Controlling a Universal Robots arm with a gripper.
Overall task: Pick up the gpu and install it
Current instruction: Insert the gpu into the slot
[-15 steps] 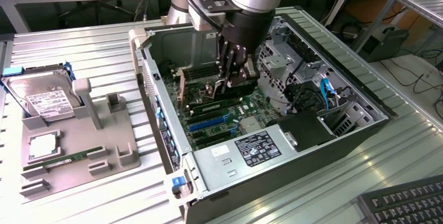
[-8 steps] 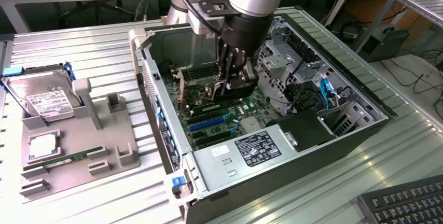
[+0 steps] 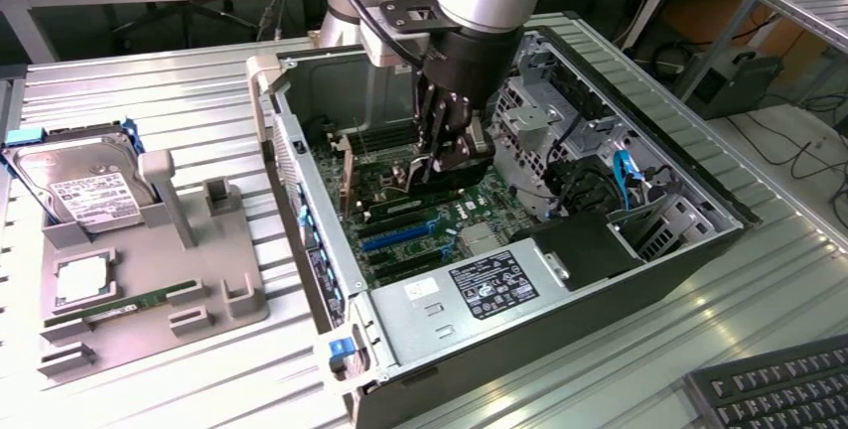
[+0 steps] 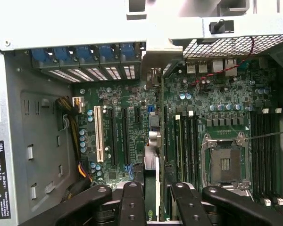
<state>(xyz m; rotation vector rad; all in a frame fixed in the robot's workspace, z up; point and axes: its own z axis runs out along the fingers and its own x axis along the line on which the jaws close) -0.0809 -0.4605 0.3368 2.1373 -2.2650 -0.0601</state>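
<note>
Looking down into an open computer case (image 3: 285,141), we find the gripper (image 4: 153,200) low among the parts, its black fingers (image 4: 132,202) pressed together on the gpu (image 4: 153,165). The card stands on its edge between them, so in the wrist view we see little more than a thin strip. Its long axis runs straight out from the gripper towards the case's rear wall, where a row of blue latches (image 4: 85,54) sits above vented slot covers (image 4: 96,74). The card's far end lies close to that wall.

Below the card is the green motherboard (image 4: 132,94). The long black expansion slots (image 4: 125,136) run parallel to the card, just beside it on one side. The memory slots (image 4: 186,141) run parallel close on the other side, with the open processor socket (image 4: 225,162) beyond them. We cannot tell whether the card's lower edge touches a slot or hangs just above one.

Room is tight. In the exterior view the drive cage (image 3: 543,121) crowds the arm from the exterior view's right. Outside the case, well apart, a hard drive (image 3: 86,191) rests in a grey tray (image 3: 199,290).
</note>
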